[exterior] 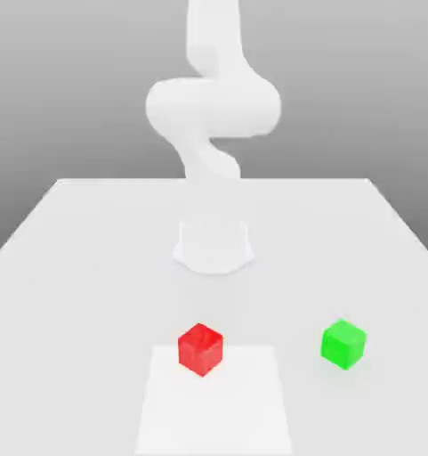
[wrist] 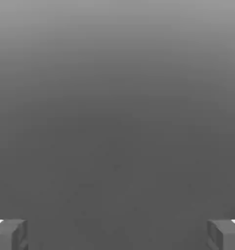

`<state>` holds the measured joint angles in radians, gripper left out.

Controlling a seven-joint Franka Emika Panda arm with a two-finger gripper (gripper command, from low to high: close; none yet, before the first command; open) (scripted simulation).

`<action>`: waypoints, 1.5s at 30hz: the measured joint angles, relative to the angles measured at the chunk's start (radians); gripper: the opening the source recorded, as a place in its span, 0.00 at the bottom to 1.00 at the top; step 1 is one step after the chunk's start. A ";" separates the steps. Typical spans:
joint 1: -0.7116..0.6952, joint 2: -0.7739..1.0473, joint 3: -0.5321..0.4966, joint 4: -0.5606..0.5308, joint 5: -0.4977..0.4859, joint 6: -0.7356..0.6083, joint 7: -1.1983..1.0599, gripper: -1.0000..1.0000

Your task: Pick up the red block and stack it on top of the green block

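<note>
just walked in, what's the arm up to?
The robot arm isn't handling anything right now; its hand is open and empty. The red block sits at the edge of the white patch on the table, and the green block sits apart from it, toward the exterior view's right. The job is red on top of green, and that stack isn't made yet.

My white bench (exterior: 92, 303): red block (exterior: 200, 349) on/over the bright patch's (exterior: 214, 410) far edge, green block (exterior: 343, 344) off to the exterior view's right, blocks well apart.
</note>
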<state>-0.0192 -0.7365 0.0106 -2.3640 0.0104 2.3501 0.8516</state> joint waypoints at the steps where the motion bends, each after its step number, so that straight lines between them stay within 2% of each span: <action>1: -0.009 0.031 0.006 -0.031 0.005 0.024 0.025 0.50; 13: -0.106 0.411 0.081 -0.396 0.038 0.314 0.353 0.50; 17: -0.142 0.595 0.105 -0.521 0.028 0.449 0.492 0.50; 24: -0.101 0.904 0.031 -0.520 -0.083 0.702 0.612 0.50; 25: -0.092 0.923 0.022 -0.518 -0.082 0.718 0.612 0.00; 32: -0.093 0.919 0.022 -0.518 -0.086 0.716 0.615 0.00; 40: -0.084 0.660 0.055 -0.552 0.003 0.492 0.564 0.00; 45: 0.037 0.617 0.179 -0.515 0.051 0.414 0.719 0.00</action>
<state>0.0177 -0.1194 0.1895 -2.8793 0.0615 2.7637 1.5708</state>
